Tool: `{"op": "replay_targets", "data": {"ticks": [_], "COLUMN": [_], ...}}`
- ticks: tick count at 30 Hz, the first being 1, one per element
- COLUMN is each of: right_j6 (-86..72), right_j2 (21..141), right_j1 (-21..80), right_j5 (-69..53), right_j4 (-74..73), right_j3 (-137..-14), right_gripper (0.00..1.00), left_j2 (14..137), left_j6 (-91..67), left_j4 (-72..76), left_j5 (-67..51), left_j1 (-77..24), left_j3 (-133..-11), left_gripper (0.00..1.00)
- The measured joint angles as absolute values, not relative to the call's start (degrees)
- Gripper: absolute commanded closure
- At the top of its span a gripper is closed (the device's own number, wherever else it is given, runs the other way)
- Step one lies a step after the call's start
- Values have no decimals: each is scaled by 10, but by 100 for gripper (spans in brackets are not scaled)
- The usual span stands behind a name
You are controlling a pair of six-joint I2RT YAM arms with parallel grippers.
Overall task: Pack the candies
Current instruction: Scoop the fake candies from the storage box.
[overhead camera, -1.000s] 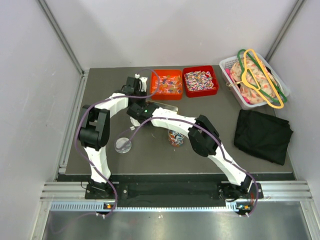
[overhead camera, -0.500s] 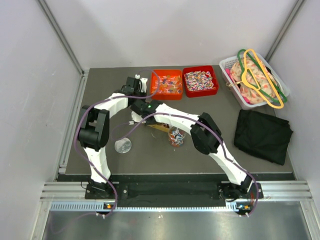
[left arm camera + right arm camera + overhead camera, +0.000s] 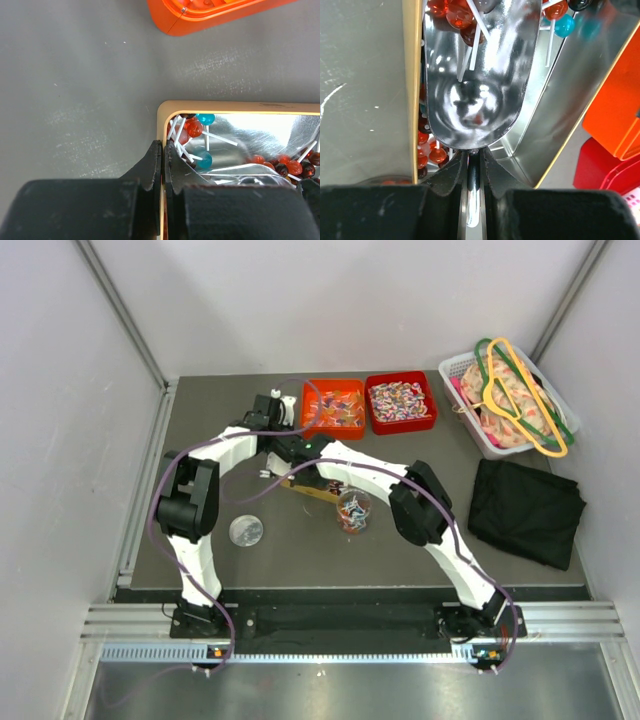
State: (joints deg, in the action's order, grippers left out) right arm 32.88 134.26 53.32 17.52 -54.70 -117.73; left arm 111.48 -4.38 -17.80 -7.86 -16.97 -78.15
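Arms: two, both reaching to the tray just near of the orange bin (image 3: 345,434).
Left jaws (image 3: 162,150): pressed almost together on the tray's gold rim at its left corner.
Right jaws (image 3: 472,157): nearly closed on the thin handle of the scoop (image 3: 475,100).
Bins: two, side by side at the far side of the bench (image 3: 220,420); the red bin (image 3: 402,428) touches the orange bin's right side.
Candies (image 3: 400,400): a heap of mixed red, blue and white wrapped pieces filling the red bin.
Orange bin contents: orange and red pieces, too small to name.
Tray (image 3: 240,104): one, shiny metal, holding lollipops (image 3: 195,128), red, dark and two blue, on white sticks.
Scoop contents: a few red lollipops at its far end.
Jar (image 3: 352,510): one, clear, open, near of the orange bin and by the tray's right end, with small colourful sweets inside.
Lid (image 3: 245,531): one, flat on the bench, near and left of the orange bin.
Basket (image 3: 497,447): one, white, right of the red bin, holding patterned cloth and at least two hangers (image 3: 540,390).
Black cloth (image 3: 525,510): one, folded, near of the basket.
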Motion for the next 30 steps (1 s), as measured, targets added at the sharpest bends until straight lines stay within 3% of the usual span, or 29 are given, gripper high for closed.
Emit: {"op": "replay_targets", "data": {"ticks": [9, 30], "right_j6": [307, 474], "right_j2": [1334, 1305], "right_j1": [527, 567], "right_j5": [156, 389], "right_j4": [-551, -535], "right_j3": [-1177, -1097], "right_gripper": [100, 100], "left_j2": [1111, 1103], "left_j6": [-44, -48], "left_j4": [-171, -164], "left_j5": [-79, -76], "left_j1": [-168, -166], "left_j3": [-774, -762], "left_gripper": [100, 100]}}
